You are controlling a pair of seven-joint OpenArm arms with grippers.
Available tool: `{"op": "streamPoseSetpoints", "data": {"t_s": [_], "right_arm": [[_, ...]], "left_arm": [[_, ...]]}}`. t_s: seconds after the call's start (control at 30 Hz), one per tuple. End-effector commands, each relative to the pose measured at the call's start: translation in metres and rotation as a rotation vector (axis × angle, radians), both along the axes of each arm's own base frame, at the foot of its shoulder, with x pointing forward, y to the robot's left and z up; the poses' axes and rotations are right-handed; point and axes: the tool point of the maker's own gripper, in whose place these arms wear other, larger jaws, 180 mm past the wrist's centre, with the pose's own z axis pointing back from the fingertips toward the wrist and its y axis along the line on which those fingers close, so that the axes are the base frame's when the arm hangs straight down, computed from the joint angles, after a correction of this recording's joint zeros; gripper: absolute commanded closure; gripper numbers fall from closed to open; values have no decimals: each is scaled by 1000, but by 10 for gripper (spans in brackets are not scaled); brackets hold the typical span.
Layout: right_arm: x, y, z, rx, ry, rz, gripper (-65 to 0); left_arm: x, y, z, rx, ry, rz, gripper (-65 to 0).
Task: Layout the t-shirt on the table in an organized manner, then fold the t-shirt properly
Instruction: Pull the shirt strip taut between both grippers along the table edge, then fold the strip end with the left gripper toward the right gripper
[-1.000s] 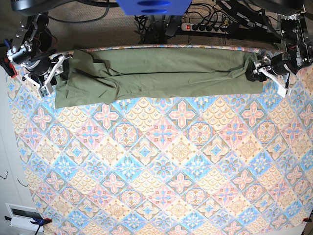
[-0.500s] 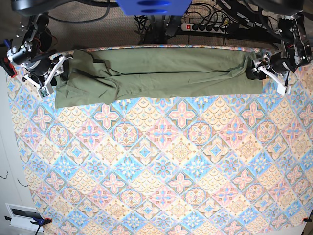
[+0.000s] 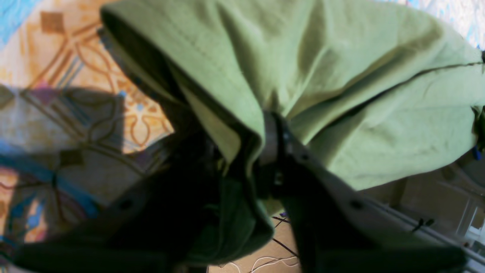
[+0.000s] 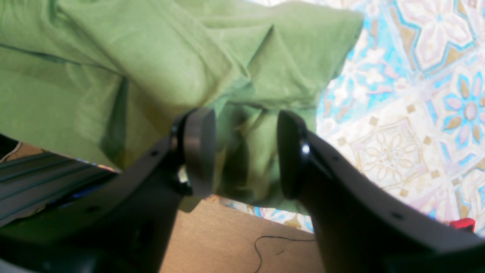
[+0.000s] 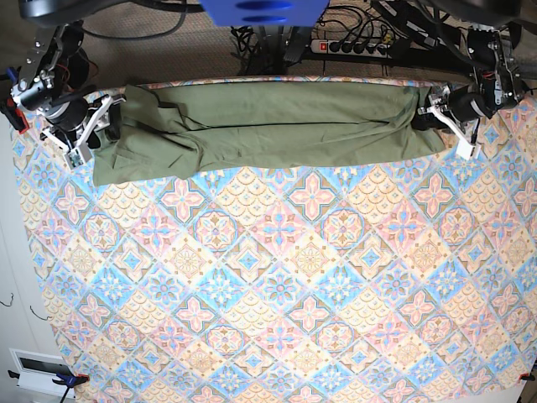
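The olive-green t-shirt (image 5: 277,126) lies stretched in a long band along the far edge of the table (image 5: 277,277). My left gripper (image 5: 432,113) is at the band's right end. In the left wrist view that gripper (image 3: 242,151) is shut on a bunched fold of the t-shirt (image 3: 341,76). My right gripper (image 5: 105,122) is at the left end. The right wrist view shows the right gripper (image 4: 244,151) open, its pads apart with loose folds of the t-shirt (image 4: 151,57) lying between them.
A power strip (image 5: 352,46) and cables lie on the floor just beyond the table's far edge. A blue part (image 5: 260,10) hangs over the top middle. A white box (image 5: 38,369) sits at the lower left, off the table. A red object (image 4: 462,223) shows beside the right gripper.
My left gripper has shifted left and up along the far edge and closed on the shirt's right end. The right gripper has stayed where it was.
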Motion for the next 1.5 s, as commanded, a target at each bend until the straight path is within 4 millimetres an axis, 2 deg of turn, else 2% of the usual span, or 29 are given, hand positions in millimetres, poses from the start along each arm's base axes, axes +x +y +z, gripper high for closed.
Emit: {"op": "streamPoseSetpoints", "data": {"t_s": [0.0,0.07,0.17,0.27,0.4,0.5,0.6,0.7,0.87,0.97,1.1,1.47], "right_arm": [[7,-2,11,-9,-42,12,-248],[6,-2,11,-10,-40,12,-247],[6,-2,11,-10,-39,12,-247],[7,-2,12,-8,-44,13,-250],[8,0,13,1,-49,14,-251],[11,8,17,55,-71,23,-251],[12,13,20,84,-84,27,-251],[13,12,20,83,-86,26,-251],[13,1,25,73,-102,-6,-251],[13,-1,26,67,-103,-11,-251],[13,-6,28,61,-110,-23,-251],[7,-44,43,9,-148,-131,-251]], "left_arm": [[1,6,4,16,-1,-9,-75],[4,19,10,33,-20,31,0],[8,49,22,64,-59,123,0],[27,70,39,83,-131,187,0],[32,109,48,118,-164,309,0],[35,122,55,151,-179,340,0],[37,120,58,134,-190,343,0],[39,106,69,119,-219,293,0],[36,51,93,121,-295,164,0],[35,18,99,102,-306,89,0],[34,-17,96,45,-306,43,0],[32,-90,78,-136,-282,6,0]]}}
